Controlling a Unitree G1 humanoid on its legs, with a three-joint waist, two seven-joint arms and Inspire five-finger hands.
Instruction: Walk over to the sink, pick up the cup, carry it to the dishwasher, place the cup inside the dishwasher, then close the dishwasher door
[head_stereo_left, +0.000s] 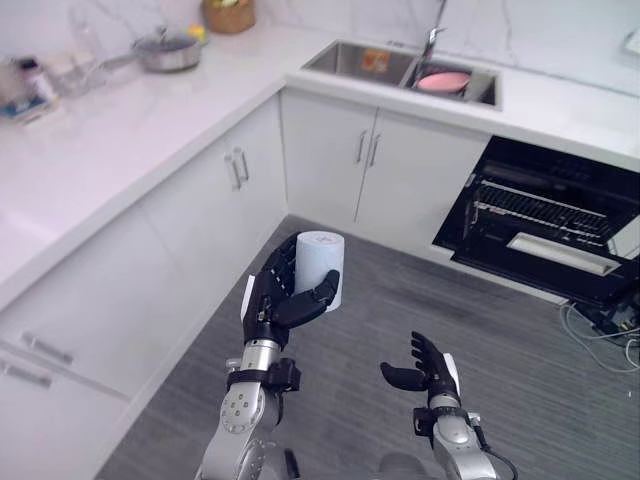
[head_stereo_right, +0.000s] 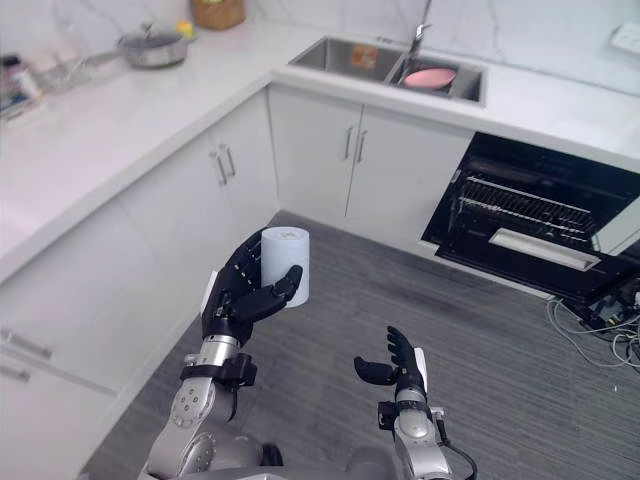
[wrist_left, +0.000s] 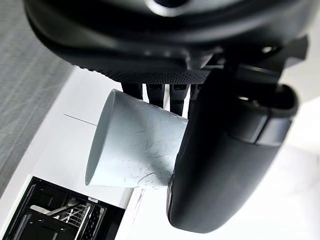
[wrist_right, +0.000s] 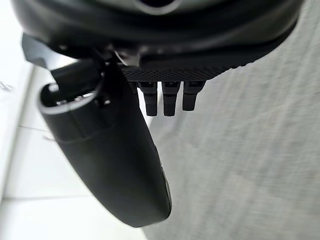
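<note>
You are holding the cup (head_stereo_left: 322, 262) in the left hand (head_stereo_left: 275, 305), with the fingers wrapping one side and the thumb closing across the front. The cup is standing upside down, mouth down, in the air over the grey floor (head_stereo_left: 520, 390) and in front of the corner cabinets (head_stereo_left: 330, 160), not resting on any surface. The right hand (head_stereo_left: 425, 368) is hanging lower and to the right, holding nothing, with its fingers loosely relaxed.

The pick-up looks done, so you are probably in the carrying stage. What matters now is that the dishwasher (head_stereo_left: 560, 215) is lying ahead and well to the right of the cup, with its dark opening and wire rack (head_stereo_left: 545, 205) facing into the room. The cup is well apart from it, and the empty right hand is sitting between the two, so the carrying arm is the farther one. You are likely needing to turn towards the opening before reaching in. The door seems to be folded down, though its front edge is hard to make out from here. The sink (head_stereo_left: 355, 55) is sitting further back along the surface.
</note>
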